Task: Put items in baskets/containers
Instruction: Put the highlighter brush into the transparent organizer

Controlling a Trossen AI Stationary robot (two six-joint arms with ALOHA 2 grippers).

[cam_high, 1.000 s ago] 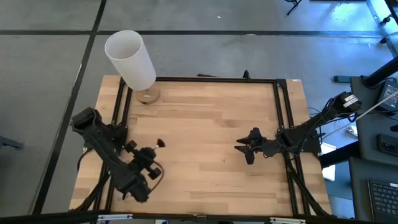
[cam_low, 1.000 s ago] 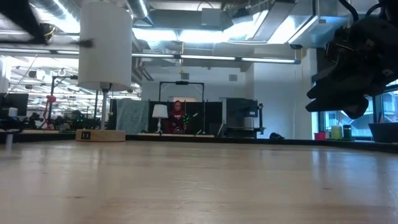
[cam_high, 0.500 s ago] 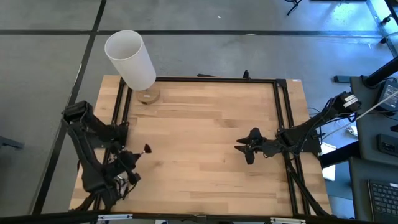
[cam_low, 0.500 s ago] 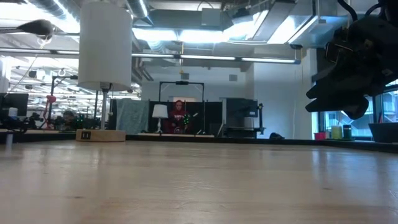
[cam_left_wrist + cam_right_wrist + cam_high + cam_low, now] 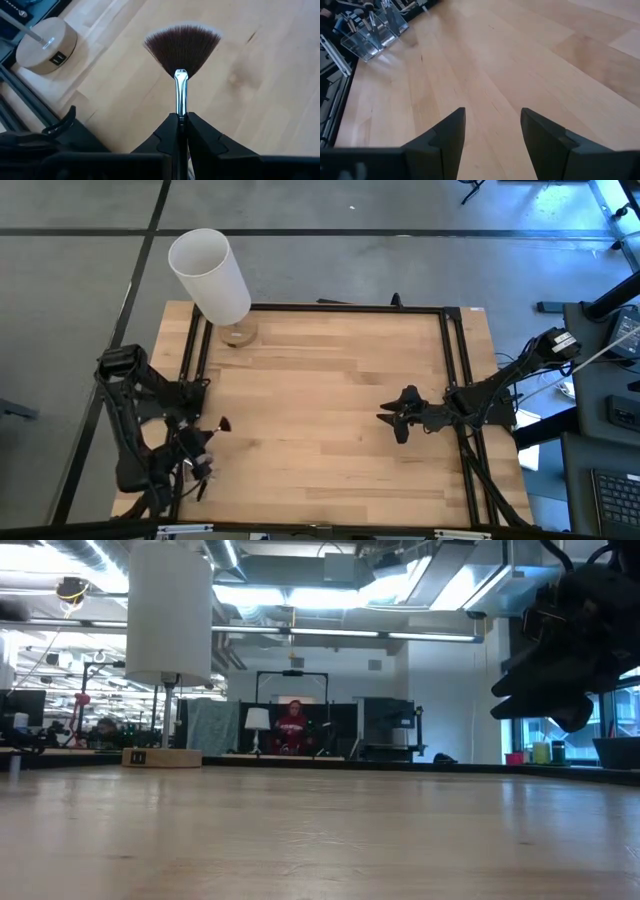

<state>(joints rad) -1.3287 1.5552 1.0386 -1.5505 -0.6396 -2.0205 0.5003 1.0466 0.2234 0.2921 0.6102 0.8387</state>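
My left gripper (image 5: 181, 122) is clamped on the fan brush (image 5: 182, 55) by its handle, at the bench's (image 5: 330, 380) left edge. The brush's long axis runs straight out between my fingers, the reddish-brown fan foremost. My right gripper (image 5: 492, 130) hangs spread and empty over the bench's right side.

table (image 5: 330, 380): fills the middle of the high view, one arm at each side
tall cylinder (image 5: 210, 275): at the table's far left corner, on a round base (image 5: 46, 45)
left gripper (image 5: 203, 442): at the table's left edge, toward the near side, closed on the fan brush (image 5: 182, 50), whose head points in over the table
right gripper (image 5: 392, 420): over the table's right half, fingers apart, above bare wood
clear container (image 5: 372, 35): on the table well beyond the right gripper, brushes (image 5: 370, 17) upright in it
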